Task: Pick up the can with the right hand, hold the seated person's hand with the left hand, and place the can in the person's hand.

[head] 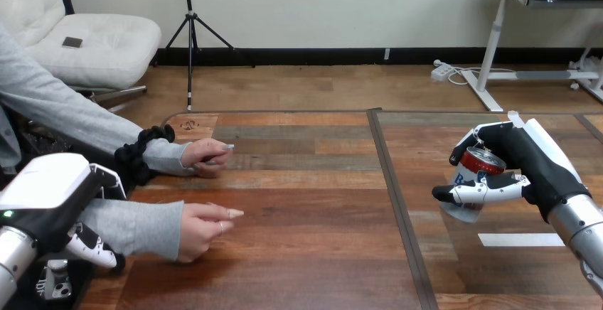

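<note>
My right hand [523, 161] is at the table's right, with its fingers and thumb curled round a can [475, 179] that has a red top and a blue and white side. The can is tilted in the grip, just above the table [313, 253]. At the lower left, my left hand [60, 210] hangs beside the table's left edge with its white back towards me; a finger points down. The person's nearer hand [206, 226] rests on the table, loosely closed, with its forearm held in my left hand. Further back, the person's other hand [206, 157] lies on the wood.
A dark seam [398, 210] runs front to back through the table's middle. A white strip of tape [520, 239] lies on the table under my right forearm. Both grey-sleeved forearms of the person cross the table's left part.
</note>
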